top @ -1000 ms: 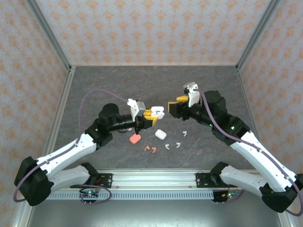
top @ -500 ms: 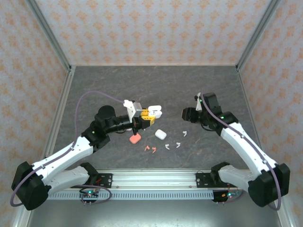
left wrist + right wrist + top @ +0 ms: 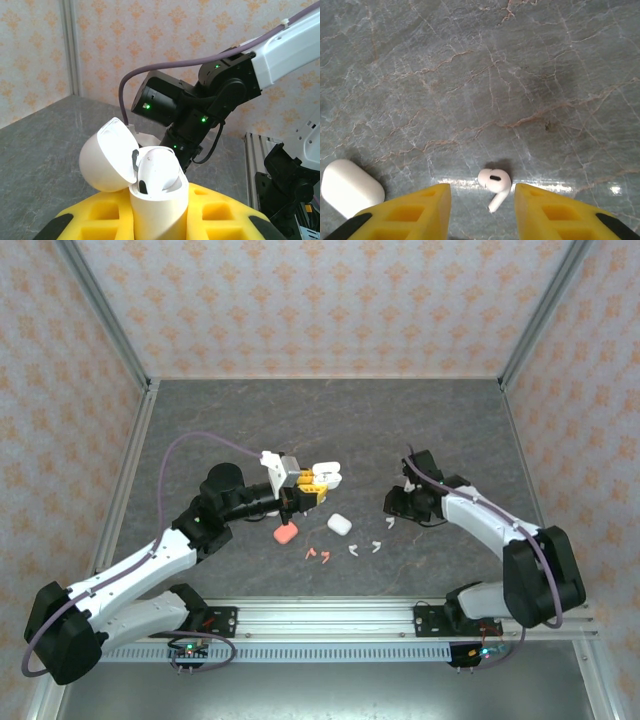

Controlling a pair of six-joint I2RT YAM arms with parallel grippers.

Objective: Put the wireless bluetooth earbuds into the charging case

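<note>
My left gripper (image 3: 312,486) is shut on an open white charging case (image 3: 327,477), held above the table. In the left wrist view the case body (image 3: 161,202) stands between the yellow fingers (image 3: 95,220), lid (image 3: 106,156) flipped back, with one white earbud (image 3: 157,170) seated inside. My right gripper (image 3: 394,510) points down, open, over a white earbud (image 3: 391,522). That earbud (image 3: 494,183) lies on the table between the yellow fingertips (image 3: 434,200), untouched. Two more white earbuds (image 3: 354,549) (image 3: 377,546) and two salmon-pink earbuds (image 3: 310,554) (image 3: 325,558) lie nearby.
A closed white case (image 3: 339,524) and a closed pink case (image 3: 286,533) lie on the grey stone table (image 3: 330,420). The white one (image 3: 351,188) shows left of my right fingers. Patterned walls enclose the table; a metal rail runs along the near edge.
My right gripper has dropped from beside the held case down to the table and now straddles a white earbud. The left arm stayed in place, still holding the case.
</note>
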